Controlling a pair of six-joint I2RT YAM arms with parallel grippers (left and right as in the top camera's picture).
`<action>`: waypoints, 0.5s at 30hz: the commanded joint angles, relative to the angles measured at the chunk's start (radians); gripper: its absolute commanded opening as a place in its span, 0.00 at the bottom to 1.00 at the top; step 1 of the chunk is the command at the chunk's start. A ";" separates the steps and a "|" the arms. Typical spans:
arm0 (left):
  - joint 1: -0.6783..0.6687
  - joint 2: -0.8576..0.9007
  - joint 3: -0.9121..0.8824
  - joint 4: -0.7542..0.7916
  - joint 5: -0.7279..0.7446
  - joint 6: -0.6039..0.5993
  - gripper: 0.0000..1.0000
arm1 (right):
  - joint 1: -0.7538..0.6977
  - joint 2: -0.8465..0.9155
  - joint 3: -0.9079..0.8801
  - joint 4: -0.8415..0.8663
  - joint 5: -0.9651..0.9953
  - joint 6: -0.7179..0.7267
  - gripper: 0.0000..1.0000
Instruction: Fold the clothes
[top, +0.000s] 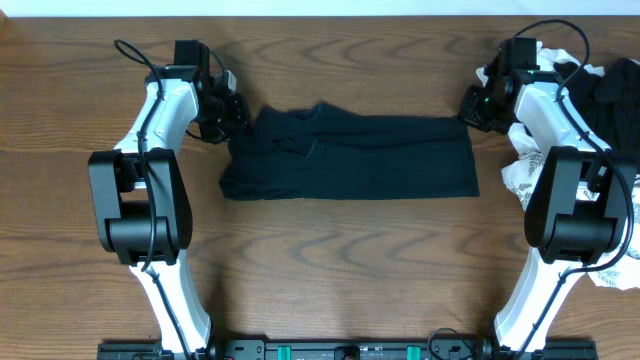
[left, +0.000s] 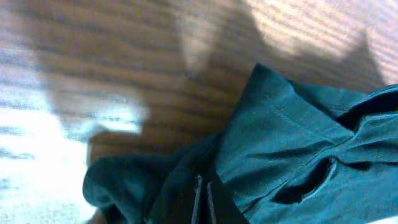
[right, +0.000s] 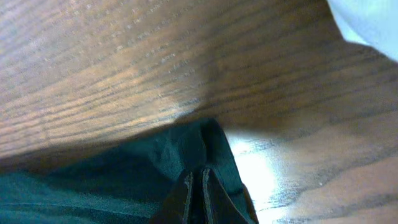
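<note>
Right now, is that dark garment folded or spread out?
Folded, at least partly: the dark garment lies as a long band with overlapping layers at one end.

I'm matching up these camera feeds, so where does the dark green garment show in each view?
Overhead: dark green garment spread across the upper middle.
Left wrist: dark green garment fills the lower right.
Right wrist: dark green garment along the bottom left.
Shared landmark: the wood-grain table.

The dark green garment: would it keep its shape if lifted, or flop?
Probably floppy: the dark green garment lies in soft folds and bunches at the left hand. Likely light, since the cloth looks thin. Lifted by its ends, it would probably sag in the middle.
</note>
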 joint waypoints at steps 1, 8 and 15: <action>0.005 -0.032 -0.009 -0.014 -0.001 0.010 0.06 | 0.013 -0.020 -0.003 -0.008 0.024 -0.005 0.07; 0.005 -0.032 -0.009 -0.026 -0.001 0.010 0.06 | 0.013 -0.020 -0.004 -0.028 0.024 -0.005 0.13; 0.018 -0.032 -0.009 -0.065 -0.002 0.010 0.06 | 0.013 -0.020 -0.004 -0.031 0.024 -0.005 0.13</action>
